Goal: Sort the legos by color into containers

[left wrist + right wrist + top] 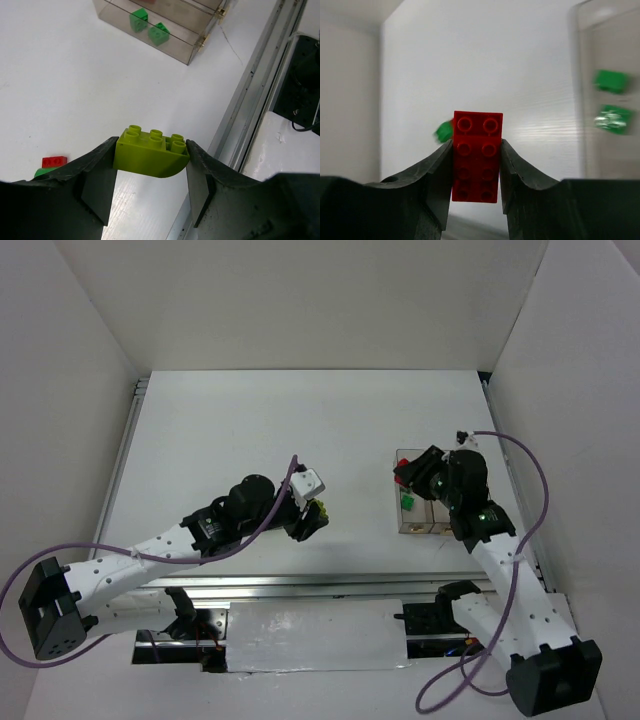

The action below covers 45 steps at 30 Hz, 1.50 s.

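Note:
My left gripper (312,517) is shut on a yellow-green rounded lego (150,152), held above the table left of the containers; it shows as a speck in the top view (321,510). My right gripper (408,476) is shut on a long red lego (476,155), seen in the top view (401,478) at the containers' far left corner. The clear containers (428,527) hold two green legos (138,20) (159,34), also seen in the right wrist view (611,80). A small red lego (54,161) rests on a green one (42,172) on the table.
An aluminium rail (300,585) runs along the table's near edge, also in the left wrist view (252,95). White walls enclose the table on three sides. A purple cable (525,465) loops from the right arm.

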Tool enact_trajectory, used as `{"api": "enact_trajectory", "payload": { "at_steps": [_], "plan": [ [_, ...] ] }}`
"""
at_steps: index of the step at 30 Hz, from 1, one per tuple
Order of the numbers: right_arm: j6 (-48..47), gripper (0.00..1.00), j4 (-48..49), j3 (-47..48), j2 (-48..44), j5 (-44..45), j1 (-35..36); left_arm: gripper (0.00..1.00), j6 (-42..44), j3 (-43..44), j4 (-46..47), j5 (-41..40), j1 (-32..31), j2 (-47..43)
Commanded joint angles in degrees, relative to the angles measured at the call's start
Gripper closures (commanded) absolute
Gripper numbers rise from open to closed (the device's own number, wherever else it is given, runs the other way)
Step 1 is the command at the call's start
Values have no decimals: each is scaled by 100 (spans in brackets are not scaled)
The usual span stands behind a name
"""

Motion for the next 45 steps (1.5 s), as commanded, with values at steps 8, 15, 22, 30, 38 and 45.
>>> {"api": "enact_trajectory", "payload": {
  "at_steps": [8, 15, 22, 30, 38, 45],
  "plan": [
    [-756, 91, -823, 863, 2424, 2916, -1382, 100, -1439, 558, -500, -846, 0, -115],
    [-739, 28, -533, 925, 3015, 2758, -1646, 100, -1792, 744, -853, -706, -9, -141],
    [-774, 0, -550, 925, 2814, 2223, -1655, 100, -1810, 700, -739, -451, -9, -378],
    [-686, 0, 266, 495, 1267, -2456, -376, 100, -1081, 85, 289, 541, -18, -616],
    [262, 0, 416, 399, 608, -2279, 1569, 100, -290, -372, 887, 1176, -211, -625],
    [702, 1, 583, 117, 467, -1540, 2660, 100, 124, -645, 1160, 473, -615, -669]
  ]
}}
